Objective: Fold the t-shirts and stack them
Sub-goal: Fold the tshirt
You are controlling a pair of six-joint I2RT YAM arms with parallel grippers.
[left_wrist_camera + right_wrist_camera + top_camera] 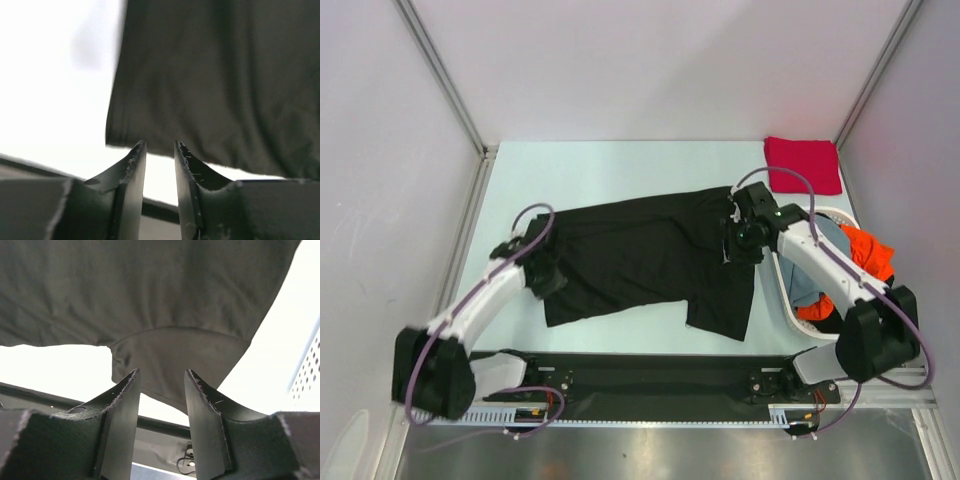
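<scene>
The large black t-shirt (640,260) lies folded in half lengthwise on the table, a little rumpled. A red t-shirt (803,165) lies folded at the back right. Orange (868,252) and grey-blue (807,285) tees sit in the basket. My left gripper (546,281) is at the black shirt's left edge; in the left wrist view it (160,148) is open and empty, with the shirt's edge (220,90) just beyond the tips. My right gripper (741,244) is over the shirt's right side; in the right wrist view it (161,376) is open and empty above a sleeve (175,365).
A white perforated basket (782,290) stands at the right edge beside my right arm; its wall shows in the right wrist view (307,371). A black rail (650,375) runs along the near edge. Enclosure walls and posts ring the table.
</scene>
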